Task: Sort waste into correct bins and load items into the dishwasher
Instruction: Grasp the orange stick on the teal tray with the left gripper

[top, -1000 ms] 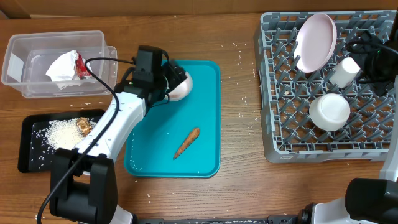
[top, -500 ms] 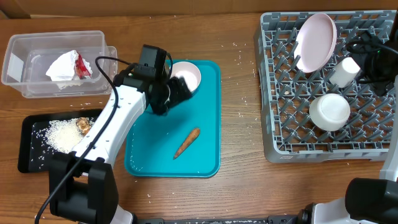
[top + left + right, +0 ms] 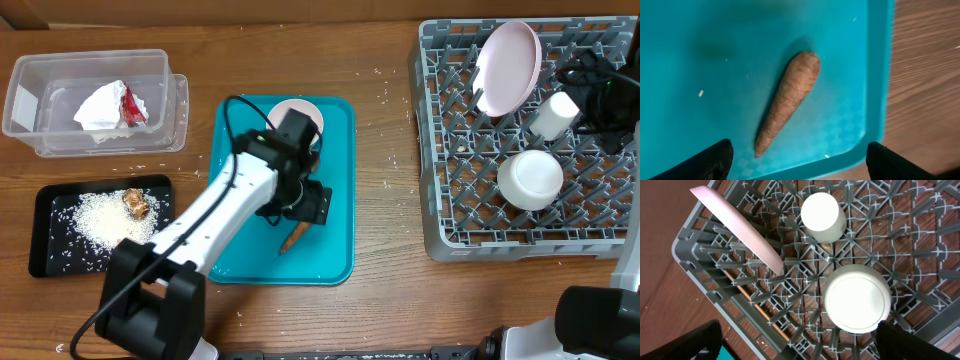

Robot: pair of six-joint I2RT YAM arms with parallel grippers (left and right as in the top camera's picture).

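The left claw [image 3: 305,213] hangs over the lower middle of the teal tray [image 3: 335,160], at the centre of the overhead view. It sits right above the carrot [image 3: 290,241], covering the thick end so that only the thin end shows below it. In the left wrist view the carrot [image 3: 787,100] lies flat and slanted on the tray, thick end toward the upper right. It is between the two dark fingertips [image 3: 710,161] at the bottom corners. The jaws stand wide apart and touch nothing.

A pink bowl [image 3: 299,114] sits upright at the top edge of the same tray, just above the arm.

At the upper left of the worktop [image 3: 390,200] stands a clear bin [image 3: 45,135] with a crumpled white-and-red wrapper [image 3: 105,105] inside. Below it is a black tray [image 3: 45,250] that holds rice [image 3: 95,215] and a brown scrap.

The dish rack [image 3: 450,215] fills the right side. It carries a pink plate [image 3: 740,227] on edge, a white cup [image 3: 822,212] and an upturned white bowl [image 3: 857,297]. The right claw [image 3: 797,330] hovers above the rack, jaws spread wide and empty.
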